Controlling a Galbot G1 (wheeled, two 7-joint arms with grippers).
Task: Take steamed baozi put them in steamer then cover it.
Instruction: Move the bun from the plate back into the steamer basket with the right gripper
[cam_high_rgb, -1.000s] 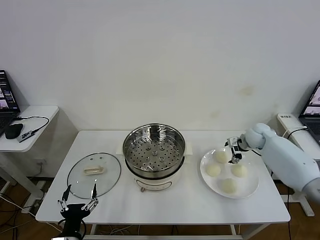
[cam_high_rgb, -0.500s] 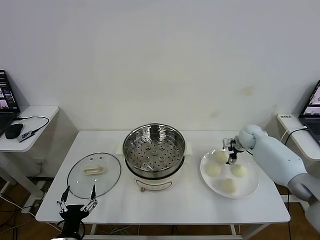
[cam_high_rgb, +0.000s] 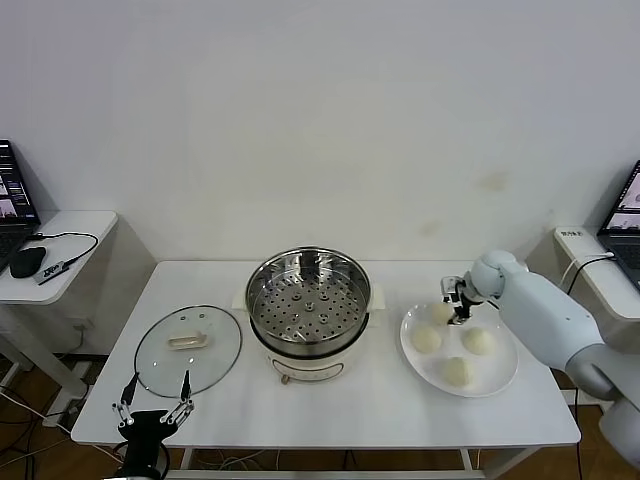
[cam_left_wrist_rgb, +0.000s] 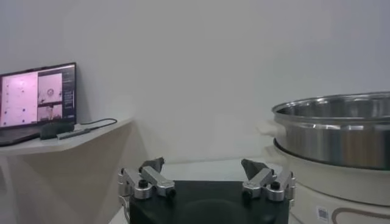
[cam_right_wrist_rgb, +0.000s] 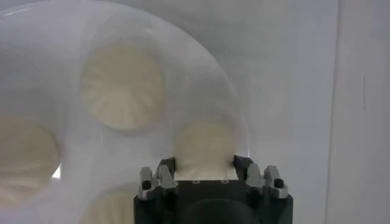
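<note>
On white table (cam_high_rgb: 380, 410), right pincer (cam_high_rgb: 459, 303) clamps baozi (cam_right_wrist_rgb: 204, 145)

White table (cam_high_rgb: 380, 410) carries cover (cam_high_rgb: 188, 345), steamer (cam_high_rgb: 308, 312) (centre), plate (cam_high_rgb: 500, 375), seemingly white.

This is a robotics lab or test room, not a lived-in kitchen. A plain white table (cam_high_rgb: 330, 405) stands against a bare white wall (cam_high_rgb: 320, 120), with only staged cooking gear on it (the steamer (cam_high_rgb: 308, 312) at its centre). At nine o'clock, a small side table (cam_high_rgb: 60, 240) holds a running laptop (cam_high_rgb: 10, 200), a mouse (cam_high_rgb: 27, 262) and a trailing cable (cam_high_rgb: 70, 245). At three o'clock a second laptop (cam_high_rgb: 628, 210) sits on another side surface. More cables lie on the floor under the table.
</note>
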